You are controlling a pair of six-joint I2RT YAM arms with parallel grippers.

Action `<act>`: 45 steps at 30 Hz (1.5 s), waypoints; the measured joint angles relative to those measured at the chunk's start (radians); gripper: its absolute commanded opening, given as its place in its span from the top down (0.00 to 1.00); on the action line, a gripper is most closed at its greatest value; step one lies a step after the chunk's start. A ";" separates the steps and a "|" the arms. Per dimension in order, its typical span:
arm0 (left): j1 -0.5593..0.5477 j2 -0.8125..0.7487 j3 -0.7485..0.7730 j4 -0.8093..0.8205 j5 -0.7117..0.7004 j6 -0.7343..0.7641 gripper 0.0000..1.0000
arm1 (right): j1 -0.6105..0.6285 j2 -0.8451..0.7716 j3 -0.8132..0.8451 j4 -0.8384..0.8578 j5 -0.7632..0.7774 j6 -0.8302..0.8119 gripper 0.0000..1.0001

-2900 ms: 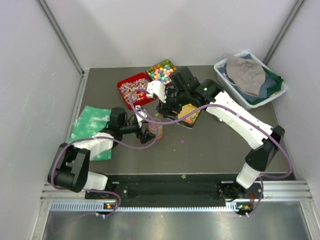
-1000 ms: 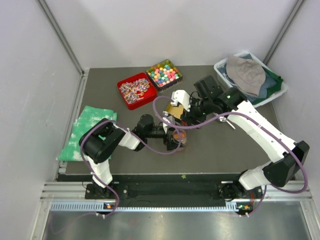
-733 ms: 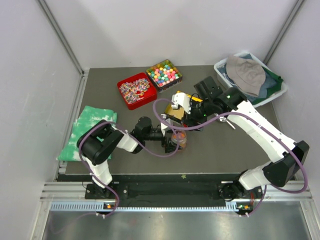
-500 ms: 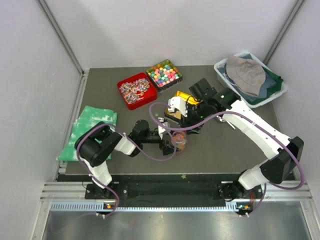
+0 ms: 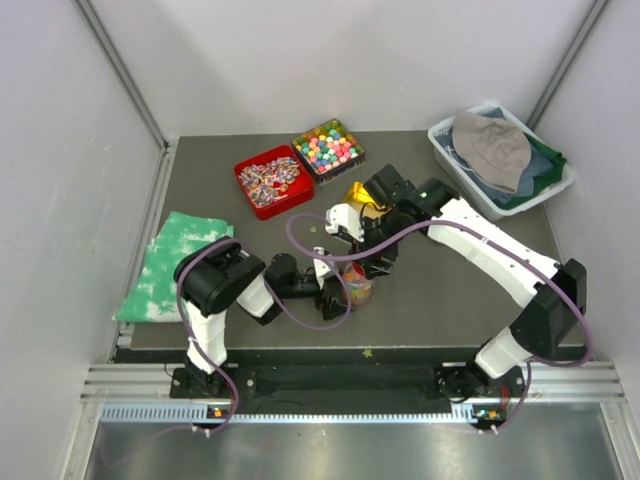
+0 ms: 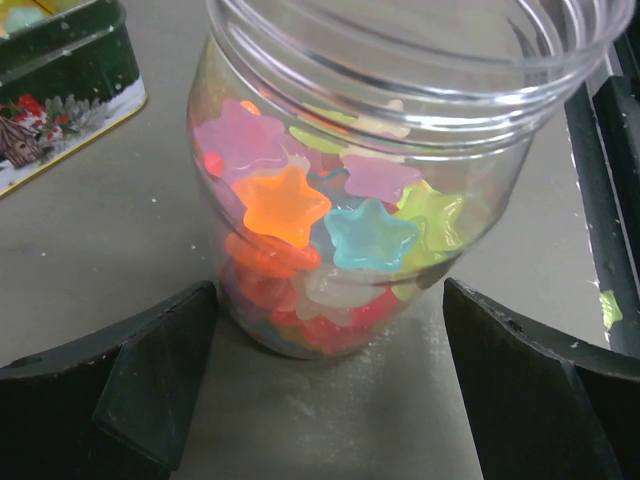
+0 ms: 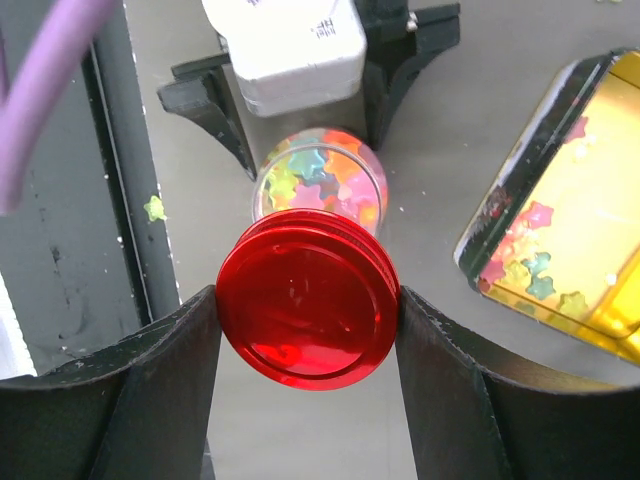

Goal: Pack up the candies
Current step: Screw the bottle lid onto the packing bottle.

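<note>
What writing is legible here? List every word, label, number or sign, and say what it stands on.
No text here can be read.
white block: small dark print near its upper edge, too small to read.
green tin: a snowy picture on its wall, no words showing.
red lid: plain, no marking.
jar: clear, no label.

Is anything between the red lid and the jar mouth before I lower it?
Nothing visible. The right gripper holds the red lid above the open jar, candies below its rim. The left gripper only flanks its sides.
</note>
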 measured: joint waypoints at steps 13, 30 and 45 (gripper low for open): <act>0.000 0.038 -0.003 0.073 -0.023 -0.024 0.07 | 0.046 0.054 -0.022 0.033 -0.006 0.000 0.47; 0.000 0.052 0.005 0.090 -0.021 -0.063 0.19 | 0.048 0.104 -0.039 0.089 0.010 0.003 0.47; 0.000 0.052 0.005 0.091 -0.015 -0.080 0.13 | 0.048 0.120 -0.047 0.093 0.019 0.003 0.47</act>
